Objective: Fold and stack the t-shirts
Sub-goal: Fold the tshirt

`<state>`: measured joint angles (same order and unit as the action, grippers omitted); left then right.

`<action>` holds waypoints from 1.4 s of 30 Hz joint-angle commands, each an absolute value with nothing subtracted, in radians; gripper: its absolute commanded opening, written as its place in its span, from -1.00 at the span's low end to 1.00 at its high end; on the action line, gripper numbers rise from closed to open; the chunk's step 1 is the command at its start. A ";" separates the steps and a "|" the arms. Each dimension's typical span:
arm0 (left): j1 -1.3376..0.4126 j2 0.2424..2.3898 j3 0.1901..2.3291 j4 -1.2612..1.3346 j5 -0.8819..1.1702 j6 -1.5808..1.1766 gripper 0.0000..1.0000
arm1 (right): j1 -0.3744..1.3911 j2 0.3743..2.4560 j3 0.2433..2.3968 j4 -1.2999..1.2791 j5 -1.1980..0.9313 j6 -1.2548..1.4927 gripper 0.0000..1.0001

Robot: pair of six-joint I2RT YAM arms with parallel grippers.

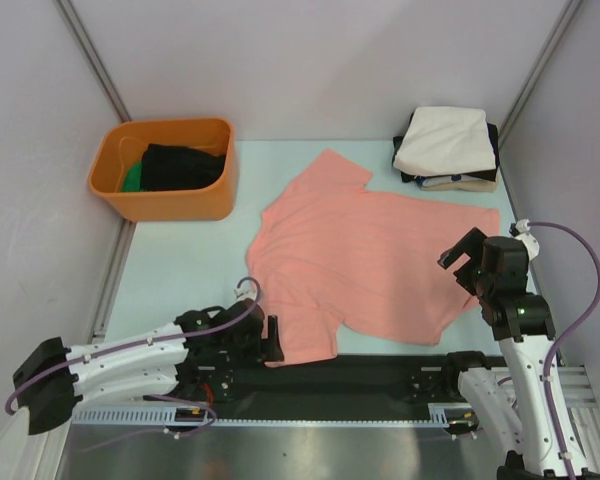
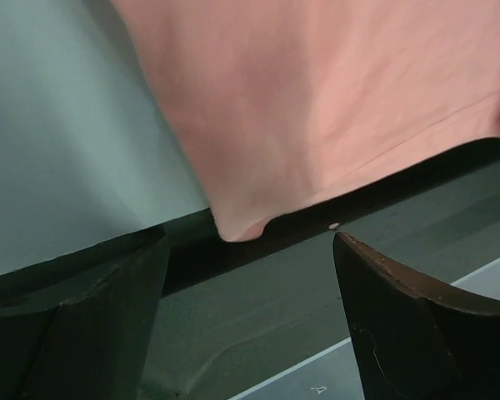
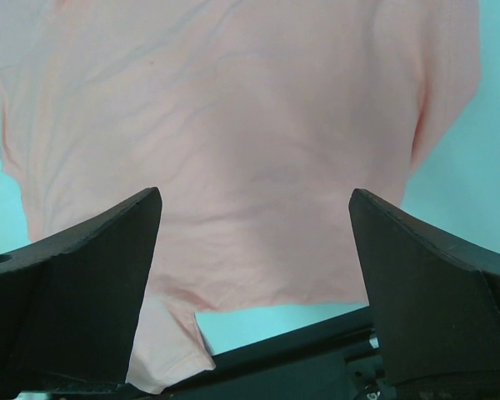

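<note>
A salmon-pink t-shirt lies spread flat across the middle of the pale table, its near-left corner hanging over the dark front strip. My left gripper sits low at that corner, open, with nothing between its fingers. In the left wrist view the corner of the pink t-shirt ends just ahead of the left gripper. My right gripper hovers over the shirt's right side, open and empty. From the right wrist the pink t-shirt fills the view beyond the right gripper. Folded t-shirts, cream-white on top of dark and tan ones, are stacked at the back right.
An orange tub at the back left holds black and green cloth. A dark strip runs along the table's near edge between the arm bases. Grey walls close in on both sides and behind.
</note>
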<state>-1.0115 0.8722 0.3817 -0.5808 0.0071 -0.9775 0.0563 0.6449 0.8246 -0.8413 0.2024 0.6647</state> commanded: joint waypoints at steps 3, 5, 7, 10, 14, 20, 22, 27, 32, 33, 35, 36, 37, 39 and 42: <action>-1.095 0.874 0.249 -0.356 0.054 -1.172 0.60 | 0.051 0.658 0.851 -0.888 0.192 0.689 1.00; -1.100 0.887 0.253 -0.354 0.019 -1.172 0.54 | 0.052 0.652 0.851 -0.891 0.195 0.687 0.99; -1.100 0.888 0.256 -0.341 0.003 -1.174 0.38 | 0.052 0.641 0.848 -0.893 0.199 0.689 0.99; -1.100 0.913 0.274 -0.288 -0.066 -1.155 -0.03 | 0.052 0.646 0.845 -0.887 0.198 0.686 1.00; -1.098 0.998 0.423 -0.359 -0.159 -1.089 -0.90 | 0.052 0.658 0.845 -0.885 0.195 0.683 0.99; -0.892 1.074 0.716 -0.405 -0.149 -0.876 -0.99 | 0.054 0.731 0.813 -0.885 0.132 0.713 0.99; -0.774 1.130 0.815 -0.387 -0.089 -0.801 -0.99 | 0.060 0.765 0.767 -0.865 0.082 0.730 0.99; -0.594 1.336 1.052 -0.368 -0.008 -0.704 -0.99 | 0.161 0.839 0.698 -0.778 0.067 0.794 0.99; -0.450 1.729 1.403 -0.425 0.060 -0.663 -0.99 | 0.216 0.917 0.712 -0.747 0.086 0.795 0.99; -0.437 1.803 1.467 -0.449 0.096 -0.652 -0.99 | 0.219 0.925 0.721 -0.747 0.087 0.792 0.99; -0.419 1.967 1.633 -0.506 0.113 -0.643 -0.99 | 0.221 0.934 0.733 -0.755 0.113 0.779 0.99; -0.416 2.011 1.722 -0.518 0.112 -0.632 -0.99 | 0.222 0.933 0.753 -0.759 0.127 0.778 0.99; -0.408 2.049 1.767 -0.553 0.109 -0.630 -0.99 | 0.224 0.927 0.770 -0.768 0.147 0.775 0.99; -0.399 2.156 1.848 -0.586 0.132 -0.621 -0.99 | 0.225 0.914 0.802 -0.793 0.202 0.764 0.99; -0.394 2.258 2.017 -0.661 0.147 -0.592 -0.63 | 0.225 0.907 0.853 -0.813 0.224 0.746 0.99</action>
